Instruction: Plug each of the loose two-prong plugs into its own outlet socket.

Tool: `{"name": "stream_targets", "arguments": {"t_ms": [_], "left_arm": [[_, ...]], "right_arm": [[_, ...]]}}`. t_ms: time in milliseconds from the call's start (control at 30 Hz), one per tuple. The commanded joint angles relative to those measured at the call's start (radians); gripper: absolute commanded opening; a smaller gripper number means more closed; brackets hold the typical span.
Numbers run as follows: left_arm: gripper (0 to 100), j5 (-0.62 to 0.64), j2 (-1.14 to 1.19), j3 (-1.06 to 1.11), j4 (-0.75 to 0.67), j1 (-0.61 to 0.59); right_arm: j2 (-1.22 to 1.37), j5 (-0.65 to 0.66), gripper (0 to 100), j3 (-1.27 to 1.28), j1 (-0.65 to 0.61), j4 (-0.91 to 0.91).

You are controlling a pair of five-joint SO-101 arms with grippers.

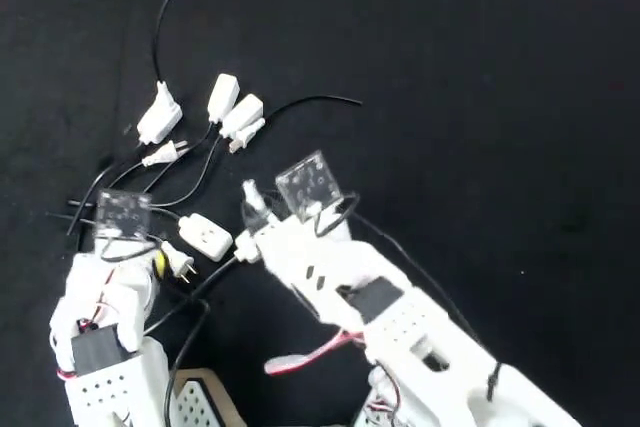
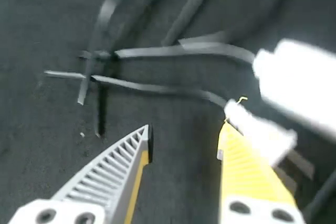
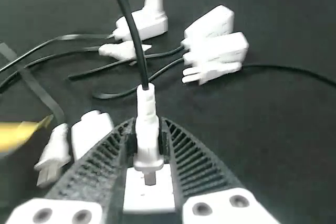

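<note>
Right jaws clamp plug (image 3: 146,129); left jaws wide beside loose plug (image 2: 260,129).

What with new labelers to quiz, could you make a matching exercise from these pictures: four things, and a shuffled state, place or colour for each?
Things:
1. left gripper
2. right gripper
3. socket
4. cable

Descriptions:
A. black
B. shut on a white plug
C. open, a loose plug beside its yellow finger
D. lying on the table between the two grippers

Pairs: 1-C, 2-B, 3-D, 4-A.
</note>
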Motion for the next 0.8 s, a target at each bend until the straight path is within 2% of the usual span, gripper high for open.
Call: {"name": "stream_targets", "arguments": {"t_ms": [0, 133, 300, 500, 600, 767], "left_arm": [[21, 0.183, -0.005, -0.085, -0.123, 0.067], [21, 0.31, -0.003, -0.076, -0.247, 0.18], [21, 0.391, -0.003, -0.097, -0.325, 0.298], [21, 0.384, -0.003, -0.107, -0.33, 0.526], [21, 0.384, -0.005, -0.114, -0.341, 0.584], [21, 0.39, -0.005, -0.134, -0.388, 0.61]], "right_arm": [[-0.206, 0.025, 1.1, 0.015, -0.077, 0.095], [-0.289, 0.032, 1.1, 0.074, -0.078, 0.095], [-0.3, 0.054, 1.1, 0.082, -0.078, 0.095], [-0.3, 0.061, 1.1, 0.093, -0.078, 0.092], [-0.3, 0.061, 1.1, 0.101, -0.077, 0.092], [-0.3, 0.061, 1.1, 0.101, -0.077, 0.092]]}}
